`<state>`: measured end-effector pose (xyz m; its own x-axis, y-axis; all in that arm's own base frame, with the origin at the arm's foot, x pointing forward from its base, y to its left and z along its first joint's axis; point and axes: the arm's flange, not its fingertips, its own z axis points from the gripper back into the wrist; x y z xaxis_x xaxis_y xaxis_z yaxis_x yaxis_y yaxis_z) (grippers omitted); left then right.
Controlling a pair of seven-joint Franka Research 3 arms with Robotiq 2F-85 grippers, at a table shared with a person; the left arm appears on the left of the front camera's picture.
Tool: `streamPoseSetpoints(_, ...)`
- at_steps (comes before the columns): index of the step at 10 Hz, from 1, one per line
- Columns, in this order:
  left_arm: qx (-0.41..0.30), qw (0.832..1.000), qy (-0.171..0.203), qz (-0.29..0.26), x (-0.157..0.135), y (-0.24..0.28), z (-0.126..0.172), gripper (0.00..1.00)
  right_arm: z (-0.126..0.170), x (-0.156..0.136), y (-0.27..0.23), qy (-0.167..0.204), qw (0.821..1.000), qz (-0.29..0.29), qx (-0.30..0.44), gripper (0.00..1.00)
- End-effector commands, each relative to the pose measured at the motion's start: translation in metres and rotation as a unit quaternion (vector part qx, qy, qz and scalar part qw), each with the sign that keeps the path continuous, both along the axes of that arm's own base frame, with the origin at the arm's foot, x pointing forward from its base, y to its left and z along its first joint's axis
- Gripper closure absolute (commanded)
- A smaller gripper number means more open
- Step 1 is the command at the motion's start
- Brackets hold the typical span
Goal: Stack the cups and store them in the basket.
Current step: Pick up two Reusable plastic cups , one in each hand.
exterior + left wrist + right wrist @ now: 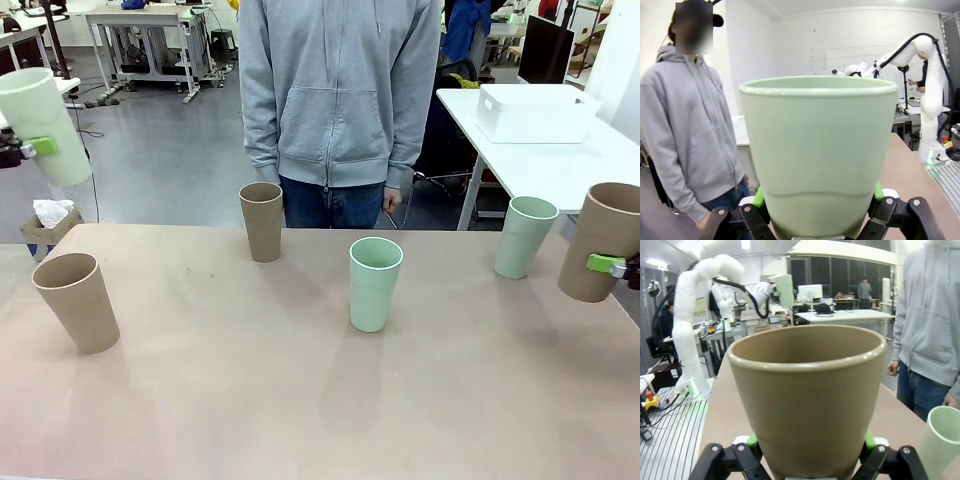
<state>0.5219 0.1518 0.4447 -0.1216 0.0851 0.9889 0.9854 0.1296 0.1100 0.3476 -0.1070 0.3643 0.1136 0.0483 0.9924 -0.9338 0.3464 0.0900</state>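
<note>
At the far left, my left pincer [818, 202] was clamped on the first green cup [40, 120]. Its green pads [758, 196] pressed the lower wall from both sides. That cup hung in the air past the left edge of the surface [300, 400], with its mouth tipped to the left.

Below it, the near brown cup [77, 300] stood on the surface close to the left edge, mouth up and leaning a little. Farther right, near the far edge, the far brown cup [262, 220] stood upright. A person in a grey hoodie [340, 100] stood just behind it with arms down.

The middle green cup [375, 283] stood upright about halfway across, well apart from the others. The right green cup [525, 235] stood toward the far right corner.

Just beside that one, my right pincer [810, 445] was clamped low on the held brown cup [605, 240], one pad on each side. This cup was tilted at the surface's right edge, and its base was clear of the surface.

The basket [530, 112] sat on a separate white table [600, 165] beyond the right corner, well apart from every cup.
</note>
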Motion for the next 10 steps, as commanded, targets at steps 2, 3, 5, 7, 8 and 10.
streamPoseSetpoints(2, 0.034, 0.999, 0.020, 0.019, -0.077, -0.073, 0.040, 0.15, 0.022, -0.013, 0.073, 0.024, 0.999, -0.025, 0.012, 0.16)
streamPoseSetpoints(3, 0.043, 0.998, 0.038, 0.015, -0.101, -0.095, 0.039, 0.15, 0.023, -0.020, 0.092, 0.033, 0.999, -0.019, 0.018, 0.16)
streamPoseSetpoints(5, 0.049, 0.996, 0.069, -0.006, -0.148, -0.130, 0.024, 0.15, 0.023, -0.032, 0.117, 0.040, 0.999, -0.012, 0.022, 0.16)
streamPoseSetpoints(7, 0.012, 0.994, 0.104, -0.027, -0.171, -0.142, 0.010, 0.15, 0.015, -0.036, 0.124, 0.056, 0.998, 0.014, 0.038, 0.16)
streamPoseSetpoints(8, 0.045, 0.997, 0.064, -0.015, -0.150, -0.133, 0.013, 0.15, 0.029, 0.034, 0.089, 0.031, 0.999, 0.010, 0.017, 0.16)
streamPoseSetpoints(10, 0.045, 0.997, 0.064, -0.015, -0.150, -0.133, 0.013, 0.15, 0.029, 0.034, 0.089, 0.031, 0.999, 0.010, 0.017, 0.16)
